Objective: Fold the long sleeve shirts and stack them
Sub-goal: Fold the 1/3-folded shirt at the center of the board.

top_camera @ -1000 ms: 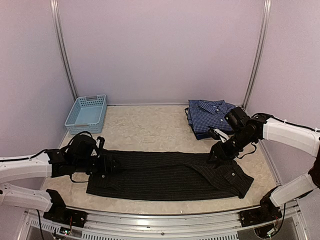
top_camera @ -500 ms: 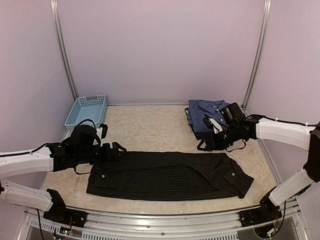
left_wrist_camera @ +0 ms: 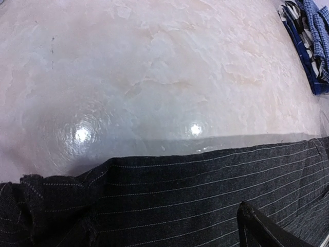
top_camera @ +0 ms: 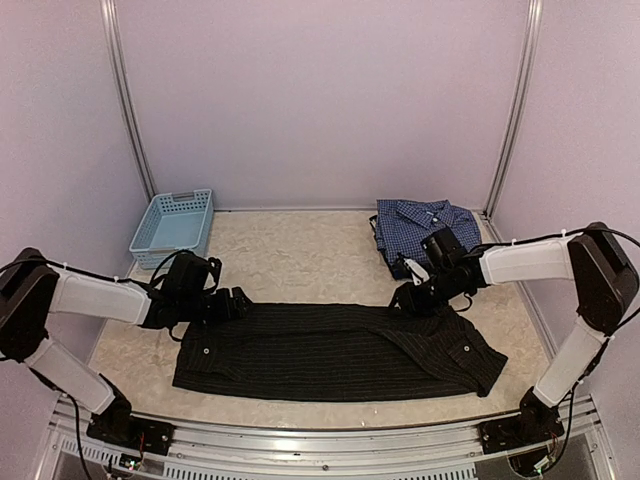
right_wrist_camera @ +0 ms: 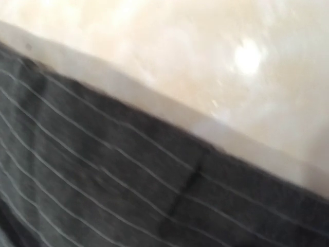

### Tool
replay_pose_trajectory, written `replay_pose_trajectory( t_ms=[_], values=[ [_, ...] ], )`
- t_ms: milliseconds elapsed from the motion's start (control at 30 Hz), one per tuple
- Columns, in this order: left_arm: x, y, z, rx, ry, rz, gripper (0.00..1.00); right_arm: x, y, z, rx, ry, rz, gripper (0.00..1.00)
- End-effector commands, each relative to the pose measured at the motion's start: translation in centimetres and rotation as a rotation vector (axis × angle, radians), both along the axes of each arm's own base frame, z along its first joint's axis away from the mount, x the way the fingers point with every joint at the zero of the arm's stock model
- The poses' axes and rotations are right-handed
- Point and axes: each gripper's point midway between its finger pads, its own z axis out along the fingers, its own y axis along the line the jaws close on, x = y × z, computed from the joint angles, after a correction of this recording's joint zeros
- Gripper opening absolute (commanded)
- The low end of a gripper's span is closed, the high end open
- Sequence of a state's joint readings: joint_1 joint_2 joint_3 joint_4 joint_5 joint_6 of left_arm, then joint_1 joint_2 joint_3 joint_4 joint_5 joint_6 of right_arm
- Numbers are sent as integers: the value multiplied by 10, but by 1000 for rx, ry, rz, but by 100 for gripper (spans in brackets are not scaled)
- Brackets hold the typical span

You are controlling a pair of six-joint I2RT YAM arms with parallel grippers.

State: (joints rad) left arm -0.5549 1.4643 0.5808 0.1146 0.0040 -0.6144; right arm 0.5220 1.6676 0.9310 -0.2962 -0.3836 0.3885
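- Black shirt: woven cloth, matt, with fine pale pinstripes; soft, with a slightly fuzzy edge in the left wrist view.
- Blue check shirt: thin woven cloth, matt, in a small-check weave.
- Table top: smooth, hard, marbled cream surface, glossy enough to mirror bright lamp spots.
- Basket: light blue moulded plastic with slotted walls and a low sheen.
- Frame posts: bare silver metal with a dull shine.
- Back wall: flat, matt, pale lilac panel.
- Arm covers: white, smooth and plastic-looking, with a faint gloss.
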Motion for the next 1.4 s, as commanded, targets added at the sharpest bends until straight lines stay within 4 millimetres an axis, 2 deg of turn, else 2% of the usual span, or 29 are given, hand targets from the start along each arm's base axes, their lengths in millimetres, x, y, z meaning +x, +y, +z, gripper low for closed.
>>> replay_pose_trajectory(
  t_ms=[0, 233, 400, 533, 700, 833, 933, 1100, 1233, 1300, 1367],
  values=[
    [17, 2, -9, 22, -19, -17, 88, -11, -9, -17, -30, 16, -22, 50],
    [15, 3, -39, 65, 59, -26, 89, -29, -36, -44, -165, -18, -68, 50],
    [15, 11, -44, 96, 59, -10, 90, -25, -59, -44, -256, -87, -132, 52],
    [22, 17, -44, 118, 43, 20, 91, -8, -61, -34, -298, -146, -138, 55],
    [34, 21, -41, 134, 24, 54, 92, 27, -58, -27, -370, -207, -128, 59],
    [47, 21, -38, 140, 13, 71, 93, 54, -57, -8, -373, -253, -132, 61],
    [54, 18, -33, 129, 0, 73, 94, 61, -58, 11, -355, -281, -130, 62],
    [60, 10, -19, 93, -30, 61, 99, 45, -57, 45, -280, -307, -121, 62],
    [61, 5, 4, 32, -83, 55, 99, 10, -52, 59, -174, -266, -101, 62],
    [60, 1, 21, -15, -123, 49, 99, -10, -60, 65, -163, -248, -136, 62],
    [60, 0, 37, -50, -161, 54, 99, -28, -74, 61, -187, -188, -202, 63]
  ],
)
